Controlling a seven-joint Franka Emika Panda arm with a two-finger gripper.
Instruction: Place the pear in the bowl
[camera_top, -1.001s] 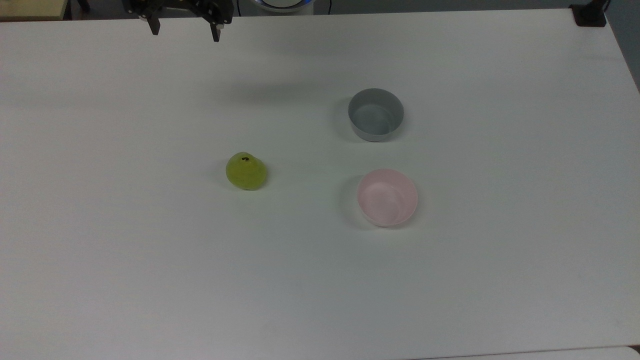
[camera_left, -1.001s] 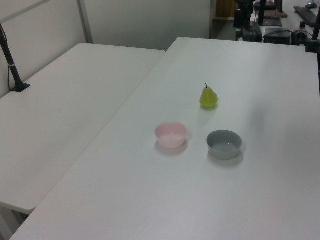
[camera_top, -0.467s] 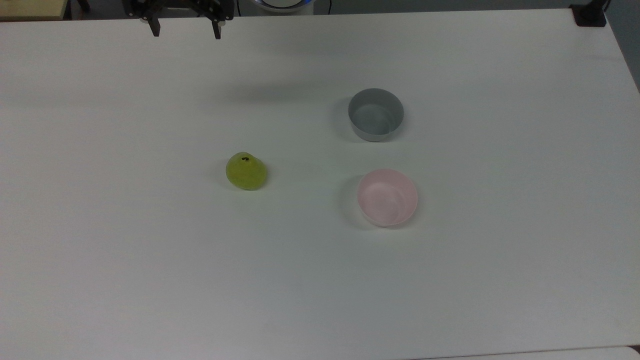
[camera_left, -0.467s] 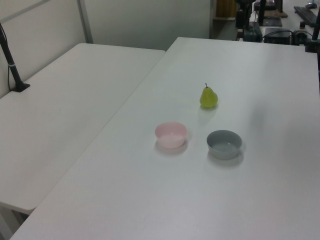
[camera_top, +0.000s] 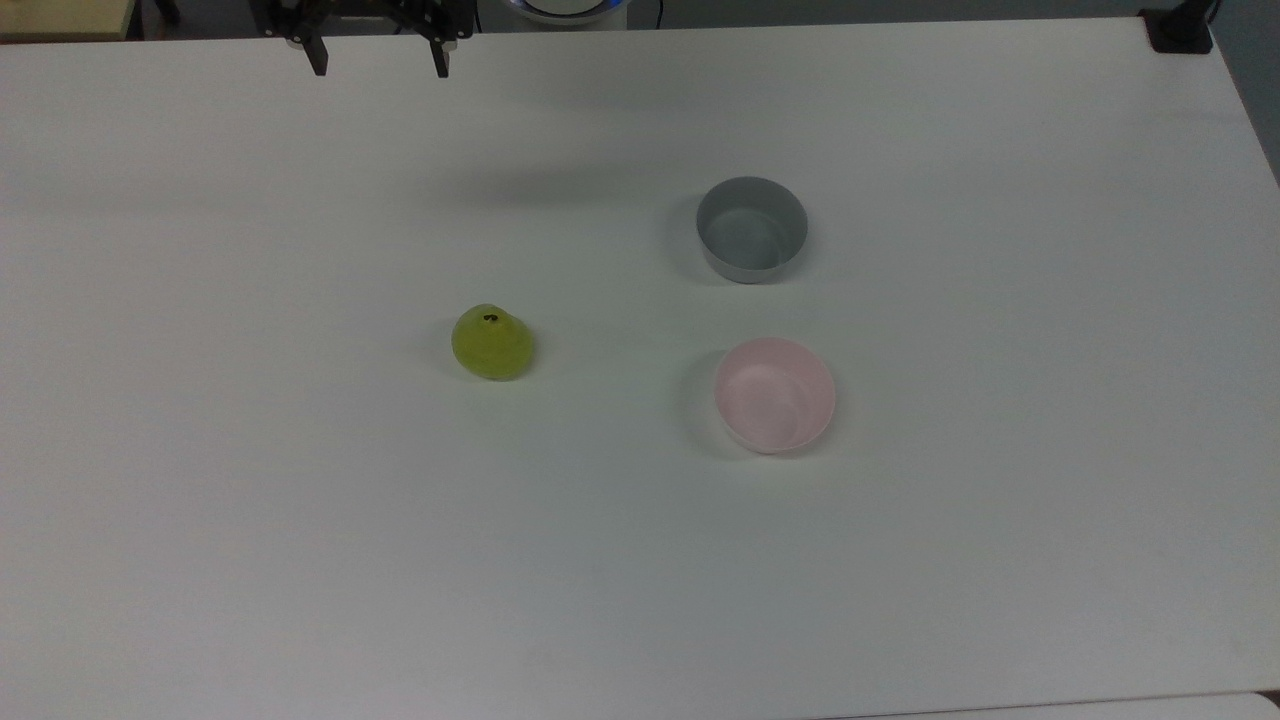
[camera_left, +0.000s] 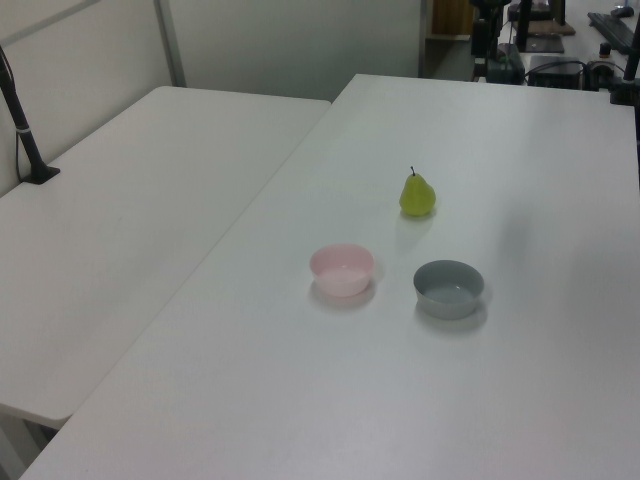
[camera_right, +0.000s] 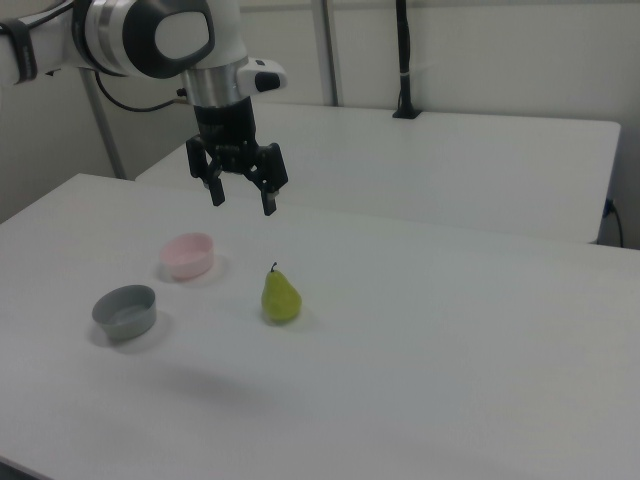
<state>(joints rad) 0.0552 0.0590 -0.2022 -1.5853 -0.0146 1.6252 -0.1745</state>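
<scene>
Right view: hand spread wide above upright pear, off-centre pinch likely tips it, rolling toward bowl

The table has a smooth, matt white top, and on it the pear looks waxy and slightly glossy, like moulded plastic. Beside the pear, the bowl has a smooth pale-pink plastic look with a soft sheen, and the grey bowl beyond it looks like smooth matt plastic. Above the table, the gripper is matt black, its arm glossy white.
</scene>
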